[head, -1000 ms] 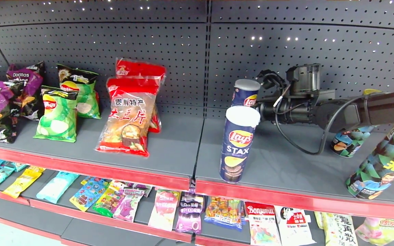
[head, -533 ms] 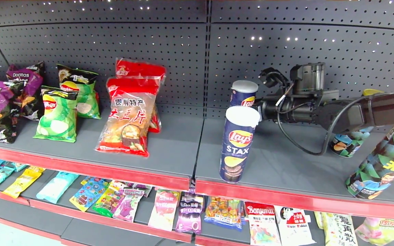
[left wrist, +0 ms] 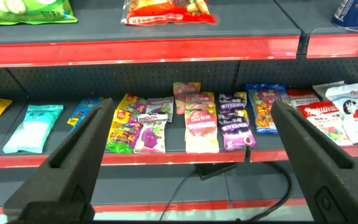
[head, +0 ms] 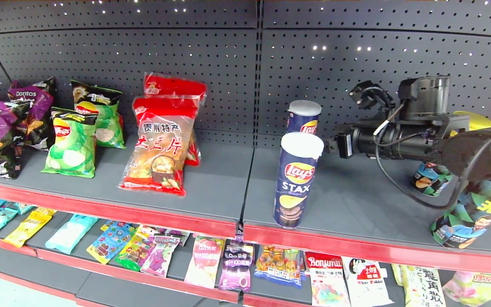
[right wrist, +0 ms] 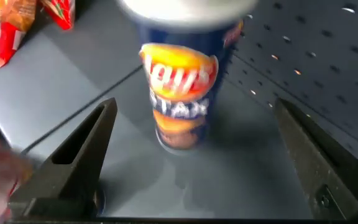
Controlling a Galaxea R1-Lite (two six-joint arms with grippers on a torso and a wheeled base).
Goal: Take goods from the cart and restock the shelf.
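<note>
on the upper grey metal shelf (head: 356,204), right-hand bay, the rear dark-blue crisp tube with white lid (head: 304,117) stands upright just behind the front dark-blue crisp tube (head: 298,179), near the perforated back panel (head: 296,64). change: 1 s ago the right gripper (right wrist: 196,109) was right up against the rear tube; now the arm has backed off twd the robot's right & there's a clear gap btw gripper and tube. tube stays upright thru the pull-back. reads as: item placed & let go, so this restock step looks done; prob next is a trip back to the cart for more goods. tool: right gripper is spread wide, black fingers (right wrist: 73,155) well apart, nothing btw them, touching nothing; rear tube sits ahead of the tips, apart. left gripper (left wrist: 192,104) also wide open & empty, hanging low, facing the lower shelf's coloured candy packets (left wrist: 197,121). risk i'd flag: rear tube is close behind the front one, so a careless return could knock either.
</note>
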